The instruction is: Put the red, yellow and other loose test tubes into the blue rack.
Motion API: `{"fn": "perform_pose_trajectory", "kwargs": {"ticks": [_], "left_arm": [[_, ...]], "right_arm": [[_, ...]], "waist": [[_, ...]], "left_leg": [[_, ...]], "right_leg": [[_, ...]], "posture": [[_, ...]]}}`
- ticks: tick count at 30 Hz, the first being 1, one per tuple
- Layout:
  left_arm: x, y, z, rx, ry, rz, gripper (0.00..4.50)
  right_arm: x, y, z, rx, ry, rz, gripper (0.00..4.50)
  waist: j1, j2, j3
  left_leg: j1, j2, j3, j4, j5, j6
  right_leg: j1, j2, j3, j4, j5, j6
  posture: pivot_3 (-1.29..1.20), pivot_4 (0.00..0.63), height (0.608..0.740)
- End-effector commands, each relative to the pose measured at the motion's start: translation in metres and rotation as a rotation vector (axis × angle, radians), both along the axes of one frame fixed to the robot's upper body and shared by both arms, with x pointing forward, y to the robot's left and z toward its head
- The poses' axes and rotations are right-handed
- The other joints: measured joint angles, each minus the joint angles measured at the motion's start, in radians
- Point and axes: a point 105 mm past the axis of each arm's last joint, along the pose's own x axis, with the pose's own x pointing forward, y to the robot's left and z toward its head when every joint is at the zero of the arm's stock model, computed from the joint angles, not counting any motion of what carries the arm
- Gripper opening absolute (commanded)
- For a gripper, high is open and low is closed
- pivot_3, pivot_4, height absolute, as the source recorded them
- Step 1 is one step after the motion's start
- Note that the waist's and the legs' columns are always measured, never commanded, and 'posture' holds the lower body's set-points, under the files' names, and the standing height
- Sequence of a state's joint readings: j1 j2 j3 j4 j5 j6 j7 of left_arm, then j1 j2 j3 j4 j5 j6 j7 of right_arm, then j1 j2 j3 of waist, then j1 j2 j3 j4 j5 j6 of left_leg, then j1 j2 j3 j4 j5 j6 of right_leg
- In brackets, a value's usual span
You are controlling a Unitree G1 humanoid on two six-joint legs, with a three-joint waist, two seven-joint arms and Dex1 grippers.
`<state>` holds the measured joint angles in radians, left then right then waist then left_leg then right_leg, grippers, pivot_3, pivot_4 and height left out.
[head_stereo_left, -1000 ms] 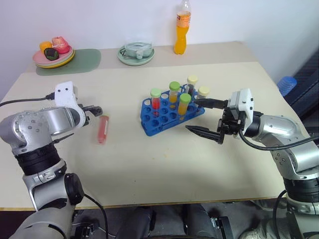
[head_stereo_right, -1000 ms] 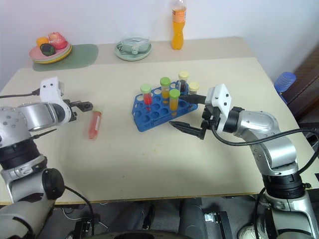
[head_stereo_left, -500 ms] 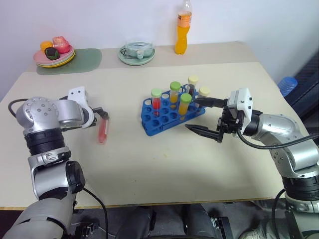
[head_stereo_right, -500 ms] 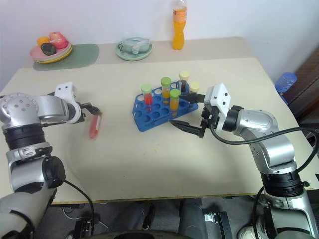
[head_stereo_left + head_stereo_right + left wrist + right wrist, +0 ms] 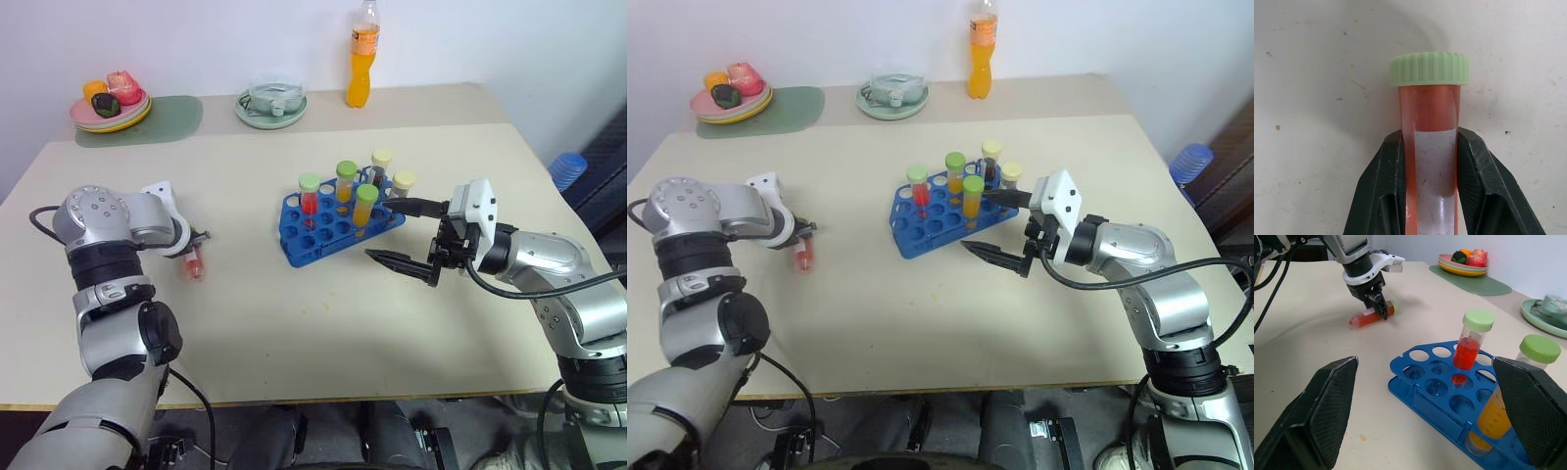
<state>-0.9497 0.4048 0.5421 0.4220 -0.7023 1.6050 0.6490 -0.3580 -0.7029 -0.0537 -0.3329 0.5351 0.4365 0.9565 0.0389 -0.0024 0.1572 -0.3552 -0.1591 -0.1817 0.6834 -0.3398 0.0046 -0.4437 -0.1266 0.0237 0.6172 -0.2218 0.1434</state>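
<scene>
Your left gripper [image 5: 1429,161] is clenched around the red tube [image 5: 1431,147], which lies flat on the counter [image 5: 294,313], well left of the blue rack [image 5: 333,227]. Your right gripper [image 5: 409,235] hangs released beside the rack. You are at the pickup step: next, lift the tube, tip it upright and carry it to an empty hole.

Beige table [image 5: 294,313] against white wall [image 5: 196,39]; even light.
</scene>
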Motion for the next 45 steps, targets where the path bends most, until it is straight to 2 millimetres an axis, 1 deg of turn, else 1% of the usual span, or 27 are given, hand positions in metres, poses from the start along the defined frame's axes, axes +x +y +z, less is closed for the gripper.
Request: {"fn": "perform_pose_trajectory", "kwargs": {"ticks": [1,2,4,5,6,7,8,9,10,11,13,15,19,21,26,29,31,34,39,42,45], "left_arm": [[-0.002,0.000,0.004,-0.001,-0.051,-0.010,0.78],[-0.002,-0.003,0.011,-0.008,-0.100,-0.032,0.78],[-0.008,-0.004,0.031,0.011,-0.260,-0.109,0.78],[-0.011,-0.005,0.038,0.028,-0.307,-0.145,0.78],[-0.012,-0.003,0.049,0.085,-0.410,-0.170,0.78],[-0.012,-0.003,0.055,0.126,-0.479,-0.196,0.78],[-0.014,-0.020,0.072,0.066,-0.664,-0.319,0.78],[-0.020,-0.034,0.084,0.023,-0.792,-0.426,0.78],[-0.027,-0.040,0.089,0.080,-0.868,-0.510,0.78],[-0.033,-0.046,0.089,0.108,-0.909,-0.579,0.78],[-0.039,-0.054,0.088,0.169,-0.971,-0.662,0.78],[-0.046,-0.069,0.095,0.197,-1.089,-0.776,0.78],[-0.060,-0.106,0.087,0.264,-1.233,-1.043,0.78],[-0.061,-0.118,0.085,0.284,-1.301,-1.098,0.78],[-0.056,-0.139,0.083,0.239,-1.408,-1.138,0.78],[-0.050,-0.152,0.075,0.236,-1.458,-1.166,0.78],[-0.046,-0.158,0.072,0.235,-1.484,-1.157,0.78],[-0.039,-0.177,0.070,0.165,-1.546,-1.126,0.78],[-0.037,-0.198,0.059,0.097,-1.569,-1.131,0.78],[-0.031,-0.209,0.050,0.055,-1.555,-1.105,0.78],[-0.028,-0.214,0.041,0.050,-1.537,-1.100,0.78]], "right_arm": [[-0.003,0.004,0.012,0.007,-0.053,0.015,4.50],[-0.003,0.004,0.012,0.007,-0.054,0.015,4.50],[-0.002,0.005,0.011,0.006,-0.056,0.016,4.50],[-0.002,0.005,0.011,0.006,-0.057,0.016,4.50],[-0.001,0.005,0.011,0.006,-0.057,0.015,4.50],[-0.001,0.004,0.011,0.006,-0.058,0.015,4.50],[-0.001,0.004,0.011,0.008,-0.058,0.017,4.50],[-0.001,0.003,0.011,0.010,-0.059,0.020,4.50],[0.000,0.003,0.011,0.016,-0.059,0.022,4.50],[0.000,0.003,0.011,0.021,-0.058,0.023,4.50],[0.000,0.002,0.011,0.024,-0.059,0.025,4.50],[0.001,0.001,0.011,0.026,-0.059,0.024,4.50],[0.001,-0.003,0.011,0.026,-0.059,0.010,4.50],[0.000,-0.004,0.011,0.025,-0.059,0.001,4.50],[-0.004,-0.012,0.011,0.014,-0.058,-0.032,4.50],[-0.007,-0.019,0.010,-0.002,-0.056,-0.061,4.50],[-0.010,-0.022,0.010,-0.002,-0.046,-0.073,4.50],[-0.017,-0.031,0.010,-0.014,-0.029,-0.105,4.50],[-0.023,-0.040,0.010,-0.031,-0.009,-0.138,4.50],[-0.028,-0.044,0.011,-0.036,0.004,-0.152,4.50],[-0.033,-0.046,0.011,-0.041,0.012,-0.164,4.50]], "waist": [[-0.001,0.000,0.000],[-0.002,0.000,0.000],[-0.003,0.000,0.000],[-0.005,0.000,0.000],[-0.005,-0.001,0.000],[-0.006,-0.001,0.000],[-0.006,-0.001,0.000],[-0.007,-0.001,0.000],[-0.007,0.000,0.000],[-0.005,0.000,0.000],[0.002,0.000,0.000],[0.003,0.000,0.000],[0.002,0.000,0.000],[0.002,0.000,0.000],[0.002,-0.001,0.001],[0.003,-0.001,0.000],[0.003,-0.001,0.000],[0.005,-0.001,0.001],[0.001,-0.001,0.001],[0.003,-0.001,0.001],[0.005,-0.001,0.001]], "left_leg": [[0.000,0.000,0.000,0.000,0.000,0.000],[0.000,0.000,0.000,0.000,0.000,0.000],[-0.001,0.000,0.000,0.000,0.000,0.000],[-0.001,0.000,0.000,0.000,0.000,0.000],[-0.001,0.000,0.000,0.000,0.000,0.000],[-0.002,0.000,0.000,0.000,0.000,0.000],[-0.001,0.000,0.000,0.000,0.000,0.000],[-0.001,0.000,0.000,0.000,0.000,0.000],[-0.001,0.001,0.001,-0.001,0.000,0.000],[-0.001,0.001,0.002,-0.001,0.000,0.000],[-0.001,0.000,0.002,-0.001,0.000,0.000],[-0.001,0.000,0.001,-0.001,0.000,0.000],[-0.001,0.001,0.002,-0.001,0.000,0.000],[-0.001,0.001,0.002,-0.001,0.000,0.000],[-0.001,0.001,0.002,-0.001,0.000,0.000],[-0.001,0.001,0.002,-0.001,0.000,0.001],[-0.001,0.001,0.002,-0.001,0.000,0.001],[-0.001,0.001,0.002,-0.001,0.000,0.001],[-0.001,0.001,0.002,0.000,0.000,0.001],[-0.001,0.001,0.002,0.000,0.000,0.001],[-0.001,0.001,0.002,0.000,0.000,0.001]], "right_leg": [[0.000,0.000,0.000,0.000,0.000,0.000],[0.000,0.000,0.000,0.000,0.000,0.000],[-0.001,0.000,0.000,0.000,0.000,0.000],[-0.001,0.000,0.000,0.000,0.000,0.000],[-0.002,0.000,0.000,0.001,0.000,0.000],[-0.002,0.000,0.000,0.000,0.000,0.000],[-0.002,0.000,0.000,0.001,0.000,0.000],[-0.002,0.000,0.000,0.000,0.000,0.000],[-0.002,0.000,0.000,0.000,0.000,0.000],[-0.001,-0.001,0.000,-0.001,0.000,0.000],[0.000,-0.001,0.000,-0.002,0.000,-0.001],[0.001,-0.001,0.000,-0.002,0.000,-0.001],[0.001,-0.001,0.000,-0.003,0.000,-0.001],[0.001,-0.001,0.000,-0.003,0.000,-0.001],[0.001,0.000,0.000,-0.003,0.000,-0.001],[0.001,-0.001,0.000,-0.003,0.000,-0.001],[0.001,-0.001,0.000,-0.003,0.000,-0.001],[0.001,-0.001,0.000,-0.003,0.000,-0.001],[0.001,-0.001,0.000,-0.003,0.001,0.000],[0.001,-0.001,0.000,-0.003,0.001,0.000],[0.001,-0.001,0.000,-0.003,0.001,0.000]], "posture": [[0.00,0.150,0.740],[0.00,0.150,0.740],[0.00,0.150,0.740],[0.00,0.150,0.740],[0.00,0.150,0.740],[0.00,0.150,0.740],[0.00,0.150,0.740],[0.00,0.150,0.740],[0.00,0.150,0.740],[0.00,0.150,0.740],[0.00,0.150,0.740],[0.00,0.150,0.740],[0.00,0.150,0.740],[0.00,0.150,0.740],[0.00,0.150,0.740],[0.00,0.150,0.740],[0.00,0.150,0.740],[0.00,0.150,0.740],[0.00,0.150,0.740],[0.00,0.150,0.740],[0.00,0.150,0.740]]}}
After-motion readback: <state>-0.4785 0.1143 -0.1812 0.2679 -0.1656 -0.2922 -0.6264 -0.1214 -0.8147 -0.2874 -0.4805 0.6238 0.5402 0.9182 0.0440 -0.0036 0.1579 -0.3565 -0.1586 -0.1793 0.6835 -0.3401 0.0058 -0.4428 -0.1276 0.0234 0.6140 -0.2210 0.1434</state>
